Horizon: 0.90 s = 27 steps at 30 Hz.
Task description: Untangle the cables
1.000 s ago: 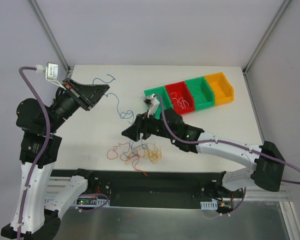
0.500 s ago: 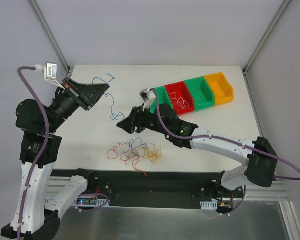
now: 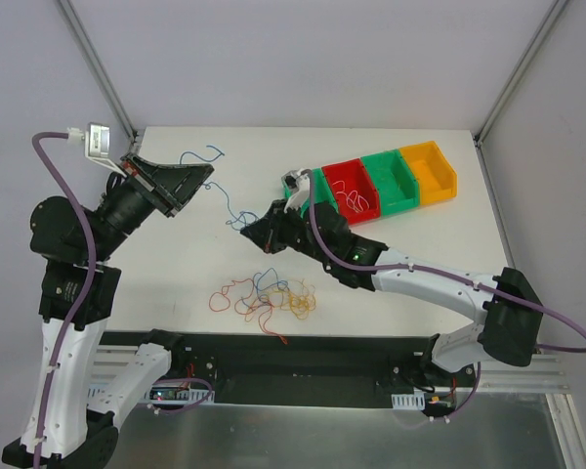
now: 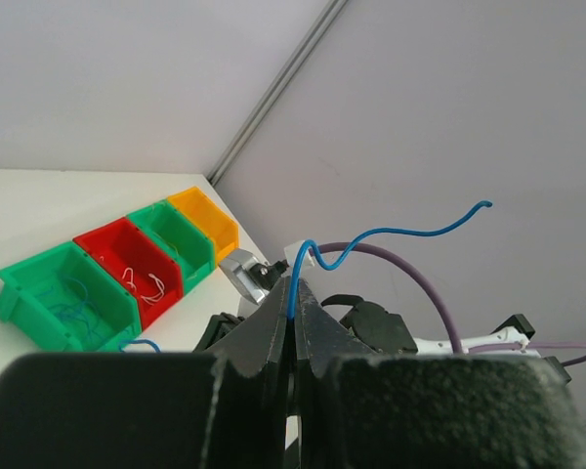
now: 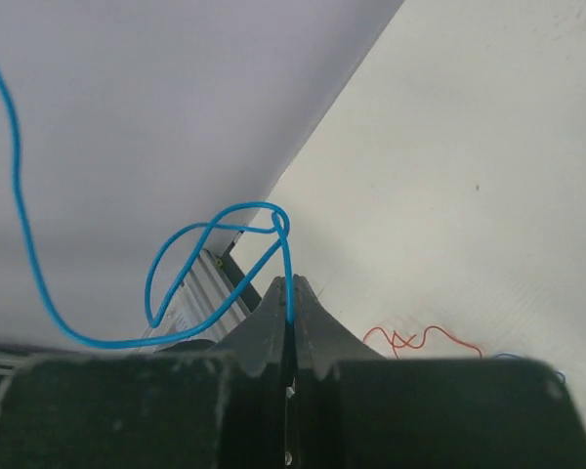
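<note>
1. My left hand is pinched tight on the blue cable. The fingers meet with no gap, and the bit of wire between them is hidden.
2. Past those fingertips the cable's free end rises in a thin, glossy wave and ends in a small hook in the air.
3. My right hand is clamped the same way on the same blue cable. Just above its tips the wire curls into a loose loop that crosses itself; I cannot tell whether that crossing is a true knot.
4. From the top camera, the stretch between the two hands is hair-thin and hard to follow against the matte white table.
5. Behind the right hand, toward the arm bases, a pile of cables lies flat: red, orange-yellow and blue curls overlapping, too fine to count.
6. Beside the right wrist sits a row of four plastic bins, touching: green, red, green, yellow. The arm covers a corner of the end green bin, where I make out faint blue strands. The red bin holds pale curls.
7. Each hand's dark, grainy bulk fills the bottom of its own wrist view.
</note>
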Each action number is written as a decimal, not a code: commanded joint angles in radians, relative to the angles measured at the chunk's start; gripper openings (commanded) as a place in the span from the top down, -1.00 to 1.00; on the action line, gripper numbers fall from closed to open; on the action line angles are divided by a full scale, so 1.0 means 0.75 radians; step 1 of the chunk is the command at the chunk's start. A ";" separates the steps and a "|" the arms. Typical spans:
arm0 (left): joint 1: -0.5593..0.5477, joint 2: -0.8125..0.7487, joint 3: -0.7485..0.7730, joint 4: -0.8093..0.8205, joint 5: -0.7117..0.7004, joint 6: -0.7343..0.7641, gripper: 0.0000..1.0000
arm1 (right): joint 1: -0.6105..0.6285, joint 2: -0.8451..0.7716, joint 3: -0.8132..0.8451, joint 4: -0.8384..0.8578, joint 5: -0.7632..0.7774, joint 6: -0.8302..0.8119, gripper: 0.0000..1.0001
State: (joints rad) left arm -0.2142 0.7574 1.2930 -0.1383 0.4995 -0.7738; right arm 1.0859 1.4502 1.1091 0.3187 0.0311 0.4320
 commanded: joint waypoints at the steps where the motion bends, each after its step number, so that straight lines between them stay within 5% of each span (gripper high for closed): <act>1: 0.005 -0.028 0.031 0.074 0.021 0.017 1.00 | -0.032 -0.058 -0.065 0.027 0.116 0.044 0.99; 12: 0.005 -0.036 0.217 -0.043 -0.161 0.248 1.00 | -0.355 -0.552 -0.746 -0.328 0.116 0.066 1.00; 17: 0.003 -0.004 0.131 0.014 -0.106 0.163 1.00 | -0.458 -0.810 -0.830 -0.559 0.112 0.017 0.99; 21: -0.015 0.109 -0.038 0.243 0.109 -0.031 1.00 | -0.460 -0.958 -0.784 -0.784 0.189 -0.038 0.99; 27: -0.477 0.419 -0.135 0.340 -0.081 0.127 1.00 | -0.460 -1.130 -0.661 -1.087 0.304 -0.061 0.99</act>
State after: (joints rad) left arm -0.4099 0.9283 1.2213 0.0212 0.4644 -0.7277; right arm 0.7452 0.6636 0.5114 -0.3065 0.1818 0.4145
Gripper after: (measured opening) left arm 0.002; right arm 0.010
